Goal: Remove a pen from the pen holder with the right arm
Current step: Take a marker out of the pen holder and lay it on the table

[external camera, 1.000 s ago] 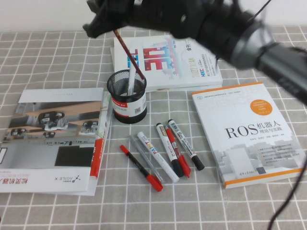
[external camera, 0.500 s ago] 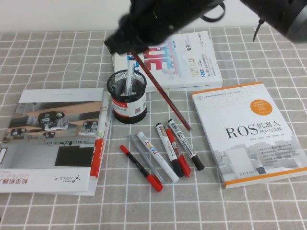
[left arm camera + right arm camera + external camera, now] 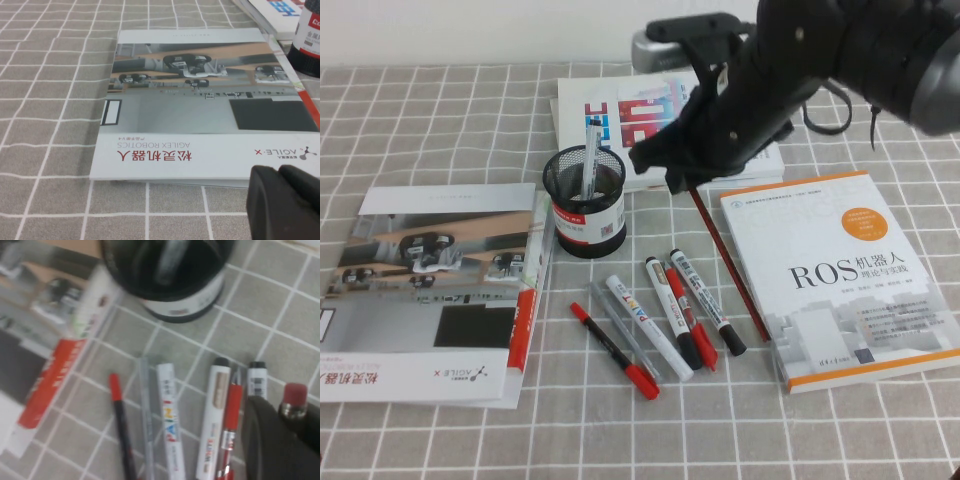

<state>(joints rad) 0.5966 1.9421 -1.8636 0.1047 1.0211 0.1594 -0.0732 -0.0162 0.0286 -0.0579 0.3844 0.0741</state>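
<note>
Your right end effector (image 3: 683, 178), right of the pen holder (image 3: 585, 205), grips the red pencil (image 3: 725, 255), which slants near-right. The left end effector (image 3: 280, 187), grip unclear, hovers by the booklet (image 3: 200, 110).

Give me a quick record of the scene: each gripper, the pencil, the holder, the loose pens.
right gripper: shut on pencil, above the table right of holder
pencil: out of holder, tilted, lower end at edge of ROS book
holder: upright, white pen inside
loose pens: row in front of holder
left gripper: shut, by corner of booklet
</note>
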